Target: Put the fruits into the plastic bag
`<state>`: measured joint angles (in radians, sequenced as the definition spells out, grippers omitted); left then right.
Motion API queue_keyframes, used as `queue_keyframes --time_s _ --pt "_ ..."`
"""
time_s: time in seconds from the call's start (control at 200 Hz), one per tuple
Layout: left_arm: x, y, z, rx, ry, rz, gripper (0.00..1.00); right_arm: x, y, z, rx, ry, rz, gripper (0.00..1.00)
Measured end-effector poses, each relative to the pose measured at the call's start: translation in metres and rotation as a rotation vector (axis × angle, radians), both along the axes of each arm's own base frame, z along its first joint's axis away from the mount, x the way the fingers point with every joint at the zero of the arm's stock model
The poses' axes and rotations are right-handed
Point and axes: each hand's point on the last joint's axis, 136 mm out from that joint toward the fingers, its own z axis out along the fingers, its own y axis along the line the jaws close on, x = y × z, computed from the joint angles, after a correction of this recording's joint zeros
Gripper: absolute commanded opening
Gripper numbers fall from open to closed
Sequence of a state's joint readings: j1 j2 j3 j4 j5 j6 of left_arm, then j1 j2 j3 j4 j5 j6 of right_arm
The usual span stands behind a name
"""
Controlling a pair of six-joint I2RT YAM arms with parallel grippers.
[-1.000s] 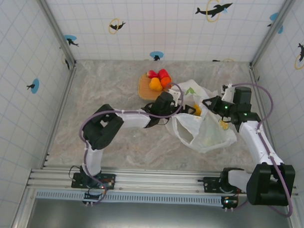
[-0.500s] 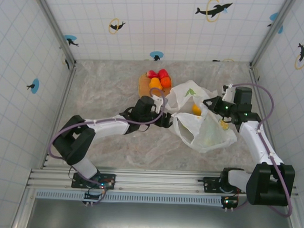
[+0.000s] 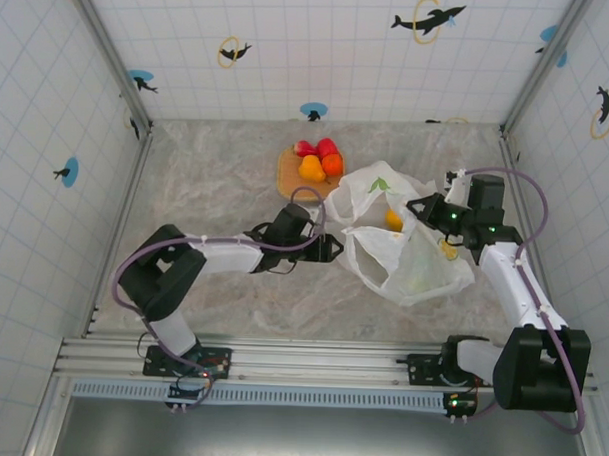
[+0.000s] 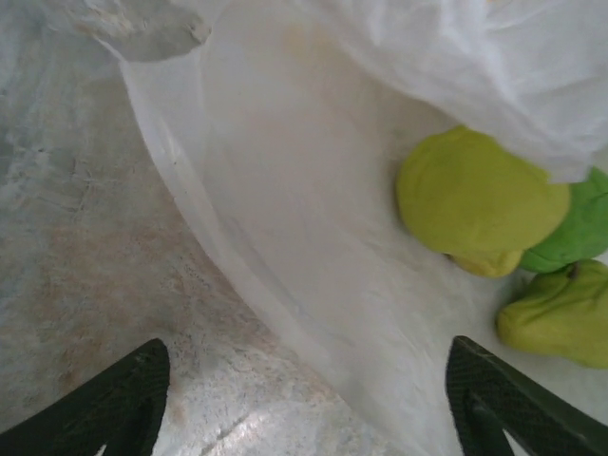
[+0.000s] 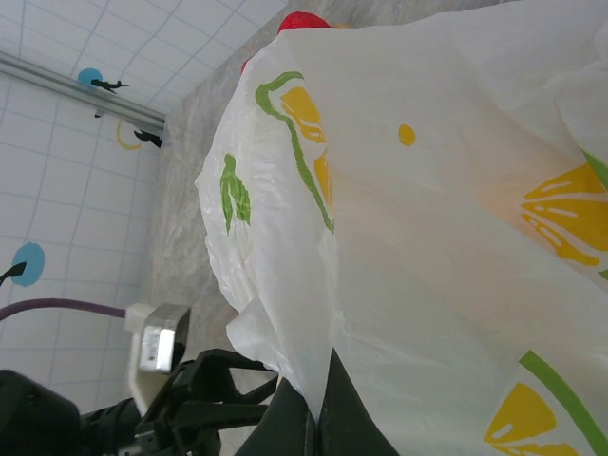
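The left claw gapes wide and empty, low over the desk; the plastic bag lies right ahead of it, yellow-green fruits inside. The right claw is clamped on the bag's rim opposite.

Your top view was bright and evenly lit, only faint shadows on the table; left wrist shot was soft, the plastic bag blown out near the top edge; right wrist looked sharper, print crisp, no glare.
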<state>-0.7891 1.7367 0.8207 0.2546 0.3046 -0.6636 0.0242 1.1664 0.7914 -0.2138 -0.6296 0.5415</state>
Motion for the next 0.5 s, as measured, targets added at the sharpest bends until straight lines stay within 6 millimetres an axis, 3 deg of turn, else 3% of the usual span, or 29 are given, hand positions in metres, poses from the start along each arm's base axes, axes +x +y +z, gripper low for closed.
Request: queue_keyframes --time_s 0.135,0.34,0.43,0.5 --pt "0.006 -0.013 -0.005 -0.024 0.03 -0.001 0.43 0.0 0.0 0.0 0.0 0.0 0.0 0.0" --pt "0.007 -0.034 0.011 -0.121 0.037 -0.049 0.03 -0.003 -0.005 -0.008 -0.039 0.018 -0.004 0.0" --pt "0.001 -0.038 0.022 -0.152 0.03 -0.082 0.0 -0.005 -0.012 -0.01 -0.104 0.037 -0.016 0.0" --pt "-0.008 -0.041 0.041 -0.184 0.003 -0.121 0.0 -0.003 -0.018 -0.002 -0.157 0.026 -0.024 0.0"
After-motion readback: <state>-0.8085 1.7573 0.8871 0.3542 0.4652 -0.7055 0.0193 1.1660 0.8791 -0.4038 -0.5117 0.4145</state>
